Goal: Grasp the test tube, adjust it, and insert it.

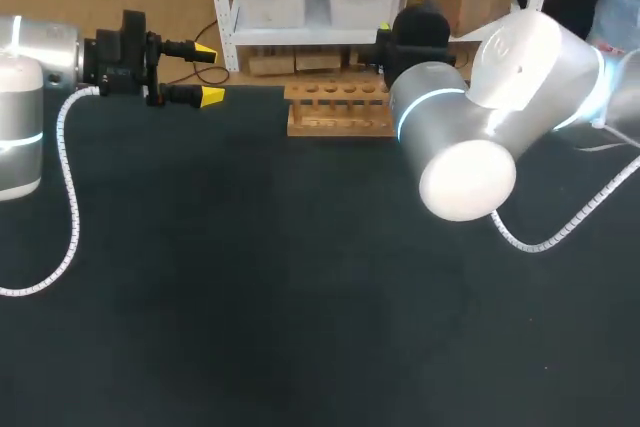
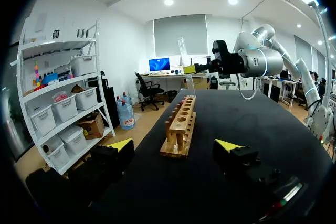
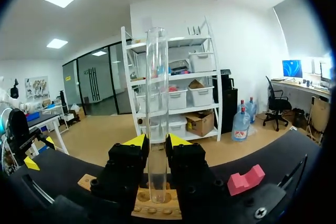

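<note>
Test tube point(image 3: 156, 103) hangs over rack point(image 1: 338, 112) on dark table point(image 1: 250, 277).

The head camera looks steeply down from behind onto the dark table point(image 1: 250, 277), with the light wooden test tube rack point(image 1: 338, 107) at its far edge. The left wrist camera faces level along that edge, the rack near ahead and the right gripper point(image 2: 189, 69) beyond. The right wrist camera looks toward the white shelf from just above the rack, close behind a clear glass test tube point(image 3: 157, 114), with the left gripper point(image 3: 40, 152) farther off.
</note>
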{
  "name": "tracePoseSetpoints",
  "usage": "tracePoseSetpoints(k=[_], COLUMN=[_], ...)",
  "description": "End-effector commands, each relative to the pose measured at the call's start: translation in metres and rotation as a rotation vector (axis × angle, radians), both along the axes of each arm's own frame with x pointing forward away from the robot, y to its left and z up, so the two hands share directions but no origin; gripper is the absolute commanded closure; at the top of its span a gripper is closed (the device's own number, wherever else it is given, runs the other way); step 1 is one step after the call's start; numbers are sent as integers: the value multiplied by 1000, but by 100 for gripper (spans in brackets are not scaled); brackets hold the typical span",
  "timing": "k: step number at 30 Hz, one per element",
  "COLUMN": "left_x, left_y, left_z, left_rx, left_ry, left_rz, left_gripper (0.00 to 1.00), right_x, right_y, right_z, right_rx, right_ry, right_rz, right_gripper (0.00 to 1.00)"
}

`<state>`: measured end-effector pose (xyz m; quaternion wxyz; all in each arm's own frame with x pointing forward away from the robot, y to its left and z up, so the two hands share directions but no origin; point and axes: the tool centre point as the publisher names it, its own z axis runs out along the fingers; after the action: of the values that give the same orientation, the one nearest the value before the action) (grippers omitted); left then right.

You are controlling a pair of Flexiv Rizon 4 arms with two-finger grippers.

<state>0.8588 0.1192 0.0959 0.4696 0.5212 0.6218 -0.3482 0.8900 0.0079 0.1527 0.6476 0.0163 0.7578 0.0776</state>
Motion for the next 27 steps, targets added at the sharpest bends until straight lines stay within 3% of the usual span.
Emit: tracePoseSetpoints(k=[1, 27], left_x=[-1, -1], left_y=[0, 0], left_z=[0, 0], left_rx=[-1, -1], left_ry=[-2, -2], left_rz=[2, 2], left_gripper=[0, 0], right_x=[2, 2], right_y=[-4, -9], right_z=[-7, -15], right_rx=[25, -17], right_ry=[-141, -176], right_rz=[73, 99], right_gripper=[100, 100])
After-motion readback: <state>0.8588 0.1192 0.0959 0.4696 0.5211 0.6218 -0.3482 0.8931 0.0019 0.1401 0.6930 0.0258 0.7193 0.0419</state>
